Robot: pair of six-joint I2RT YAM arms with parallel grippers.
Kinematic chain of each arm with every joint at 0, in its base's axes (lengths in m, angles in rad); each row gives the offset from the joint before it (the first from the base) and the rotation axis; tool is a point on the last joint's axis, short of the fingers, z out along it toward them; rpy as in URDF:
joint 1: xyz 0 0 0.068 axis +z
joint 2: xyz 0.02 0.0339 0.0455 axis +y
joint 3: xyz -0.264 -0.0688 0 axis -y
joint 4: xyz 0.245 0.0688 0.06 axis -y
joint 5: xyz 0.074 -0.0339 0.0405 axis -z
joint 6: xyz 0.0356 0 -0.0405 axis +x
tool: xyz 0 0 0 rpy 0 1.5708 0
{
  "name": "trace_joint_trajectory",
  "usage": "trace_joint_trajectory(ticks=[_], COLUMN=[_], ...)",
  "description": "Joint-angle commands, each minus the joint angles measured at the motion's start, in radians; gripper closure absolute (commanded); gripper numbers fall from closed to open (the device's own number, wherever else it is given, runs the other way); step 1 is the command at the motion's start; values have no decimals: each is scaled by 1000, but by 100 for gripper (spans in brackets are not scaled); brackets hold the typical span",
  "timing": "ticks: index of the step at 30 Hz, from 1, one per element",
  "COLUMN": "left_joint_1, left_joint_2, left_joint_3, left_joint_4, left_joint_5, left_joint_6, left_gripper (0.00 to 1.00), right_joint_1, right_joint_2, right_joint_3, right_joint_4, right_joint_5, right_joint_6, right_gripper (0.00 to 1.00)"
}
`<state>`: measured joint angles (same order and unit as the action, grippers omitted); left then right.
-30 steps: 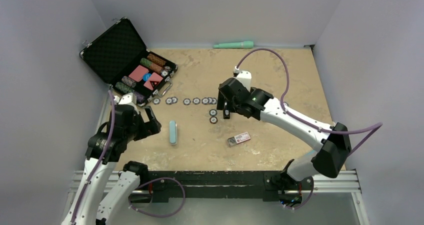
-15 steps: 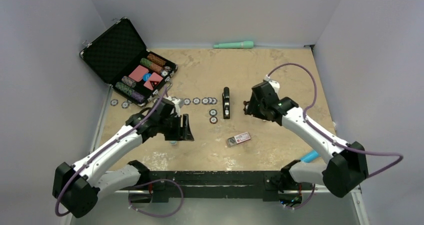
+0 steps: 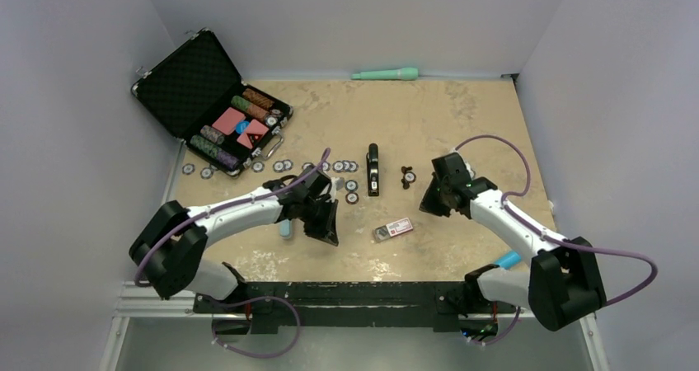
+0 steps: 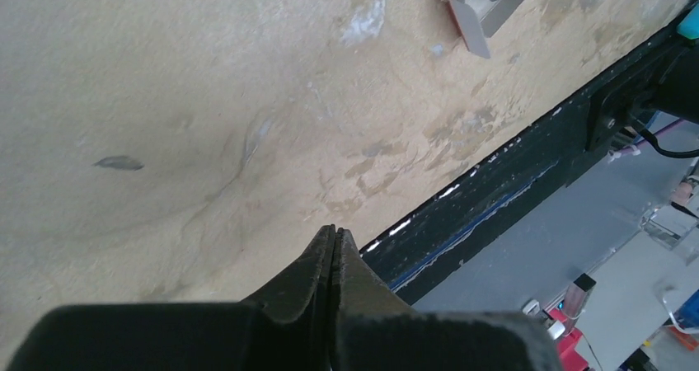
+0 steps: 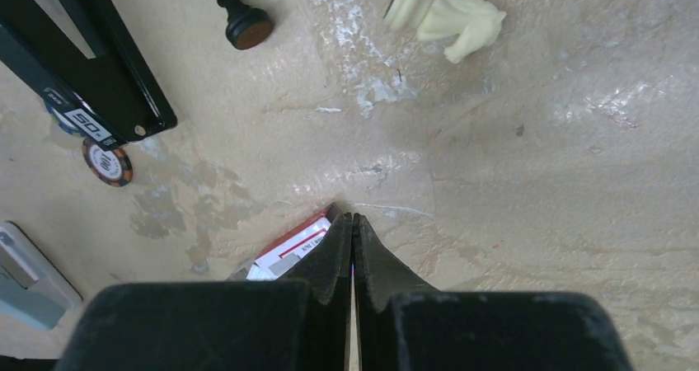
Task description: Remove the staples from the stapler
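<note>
The slim black stapler (image 3: 373, 171) lies lengthwise at mid-table, and its black body (image 5: 91, 66) fills the upper left of the right wrist view. No staples show in any view. My left gripper (image 3: 330, 231) is shut and empty, hanging low over bare table to the stapler's near left; in the left wrist view the left gripper (image 4: 334, 232) has its jaws pressed together near the table's front edge. My right gripper (image 3: 429, 203) is shut too, to the stapler's right; the right gripper (image 5: 352, 219) holds nothing, its tips just past the red-and-white box.
The red-and-white box (image 3: 393, 229) lies between the grippers. Poker chips (image 3: 330, 166) run left of the stapler. A pale blue bar (image 3: 284, 227) peeks from under the left arm. A black pawn (image 5: 239, 21) and a cream lump (image 5: 449, 12) lie nearby. An open chip case (image 3: 210, 99) stands at the back left.
Both grippers went from open to shut. The left arm swung right toward mid-table. The right arm pulled off the stapler, moving right and nearer; the stapler stayed put.
</note>
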<state>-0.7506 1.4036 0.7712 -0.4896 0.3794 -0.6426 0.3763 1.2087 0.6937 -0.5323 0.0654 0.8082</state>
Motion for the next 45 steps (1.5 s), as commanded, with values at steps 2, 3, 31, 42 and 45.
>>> trace_joint_trajectory(ticks=[2, 3, 31, 42, 45], left_joint_1=[-39, -44, -56, -57, -57], left_joint_2=[91, 110, 393, 438, 439], left_joint_3=[97, 109, 264, 292, 287], left_joint_4=[90, 94, 152, 159, 160], left_joint_5=[45, 47, 149, 159, 156], left_joint_6=[9, 9, 42, 46, 47], left_gripper=[100, 100, 100, 100, 100], right_joint_1=[-7, -7, 10, 99, 120], right_joint_2=[16, 28, 125, 197, 216], right_joint_3=[-25, -32, -72, -2, 17], right_joint_4=[86, 96, 103, 76, 64], right_joint_5=[-61, -61, -111, -142, -135], right_joint_6=[24, 21, -3, 22, 22], right_gripper=[100, 100, 100, 100, 100])
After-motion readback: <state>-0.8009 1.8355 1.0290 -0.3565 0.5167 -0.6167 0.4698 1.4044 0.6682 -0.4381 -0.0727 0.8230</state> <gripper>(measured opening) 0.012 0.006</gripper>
